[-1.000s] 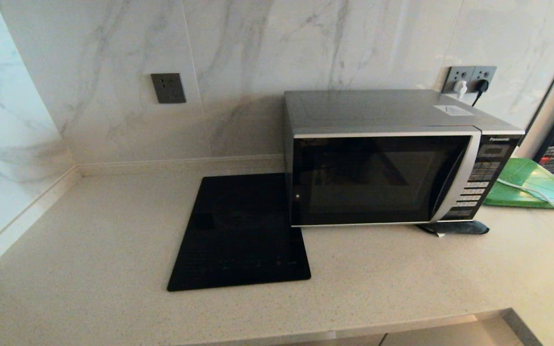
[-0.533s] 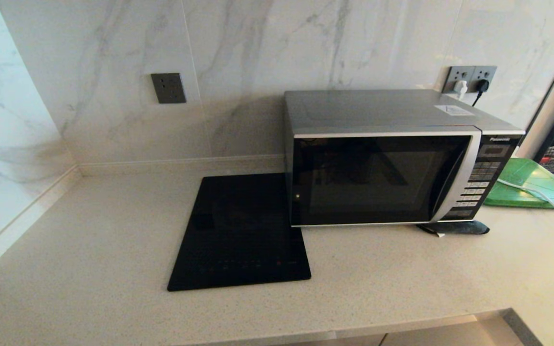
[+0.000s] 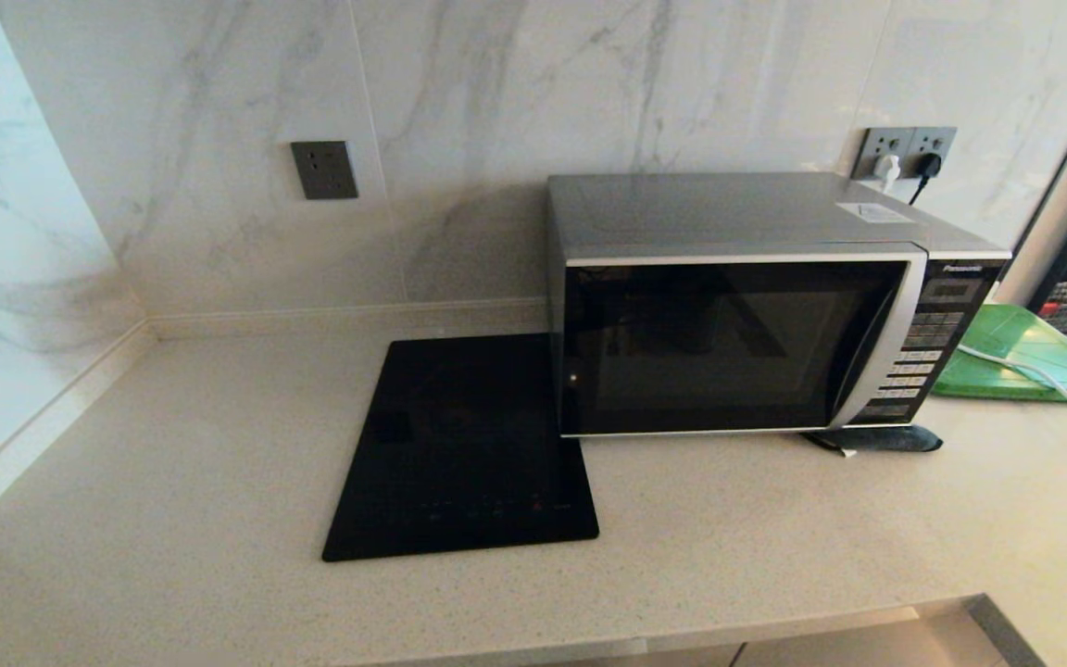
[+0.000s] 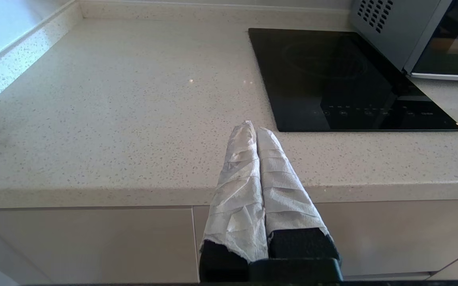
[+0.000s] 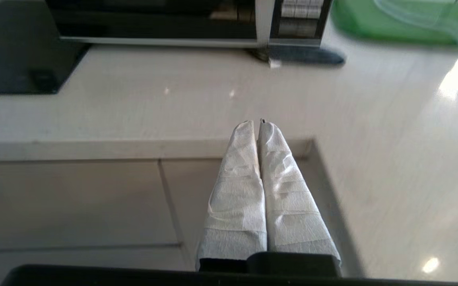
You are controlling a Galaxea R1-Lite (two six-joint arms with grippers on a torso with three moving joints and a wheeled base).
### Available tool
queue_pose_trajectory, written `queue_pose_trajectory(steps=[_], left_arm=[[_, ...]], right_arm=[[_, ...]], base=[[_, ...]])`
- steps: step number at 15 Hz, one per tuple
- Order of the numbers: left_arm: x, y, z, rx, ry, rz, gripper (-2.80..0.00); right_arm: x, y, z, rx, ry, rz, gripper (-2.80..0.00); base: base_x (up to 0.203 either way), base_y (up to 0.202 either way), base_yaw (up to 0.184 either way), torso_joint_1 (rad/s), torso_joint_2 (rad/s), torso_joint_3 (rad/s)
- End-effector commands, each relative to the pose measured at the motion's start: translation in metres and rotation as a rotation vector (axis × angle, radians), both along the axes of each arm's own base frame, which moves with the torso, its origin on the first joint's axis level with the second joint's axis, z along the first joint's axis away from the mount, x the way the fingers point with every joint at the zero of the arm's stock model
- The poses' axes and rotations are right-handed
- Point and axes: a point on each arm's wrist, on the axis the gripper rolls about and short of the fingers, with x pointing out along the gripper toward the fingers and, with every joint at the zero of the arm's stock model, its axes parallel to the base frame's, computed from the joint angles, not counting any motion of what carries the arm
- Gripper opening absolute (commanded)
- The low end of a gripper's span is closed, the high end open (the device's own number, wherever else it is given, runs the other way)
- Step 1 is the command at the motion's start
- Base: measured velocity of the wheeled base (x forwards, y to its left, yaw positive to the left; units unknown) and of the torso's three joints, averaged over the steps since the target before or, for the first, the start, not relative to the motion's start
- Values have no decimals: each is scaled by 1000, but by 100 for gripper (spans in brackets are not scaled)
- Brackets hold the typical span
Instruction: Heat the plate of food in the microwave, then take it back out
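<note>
The silver-and-black microwave (image 3: pixel 756 306) stands at the back right of the counter with its dark glass door closed; its corner (image 4: pixel 412 35) shows in the left wrist view and its lower front (image 5: pixel 181 24) in the right wrist view. The plate of food is out of view. My left gripper (image 4: pixel 253 127) hangs shut and empty over the counter's front edge, its fingers wrapped in white tape. My right gripper (image 5: pixel 255 124) is likewise shut and empty at the front edge, in front of the microwave. Neither gripper shows in the head view.
A flat black glass cooktop (image 3: pixel 469 445) lies left of the microwave. A green board (image 3: pixel 1024 357) with a white cable (image 3: pixel 1034 375) across it lies to the right. A dark flat object (image 3: pixel 876 438) sits under the microwave's front right corner. Cabinet fronts (image 4: pixel 86 242) are below the counter.
</note>
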Motion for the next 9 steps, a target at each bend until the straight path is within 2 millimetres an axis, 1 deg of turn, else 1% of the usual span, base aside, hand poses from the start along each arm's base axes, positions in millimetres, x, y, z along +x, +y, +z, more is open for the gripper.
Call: queue_pose_trajectory(steps=[1, 9], left_arm=[[0, 0, 0, 0, 1, 1, -280], [0, 0, 0, 0, 1, 1, -280]], right_arm=[[-1, 0, 0, 48, 23, -13, -280], [-1, -1, 0, 94, 21, -33, -280]], base=[[0, 0, 0, 0, 0, 0], [0, 0, 0, 0, 0, 0]])
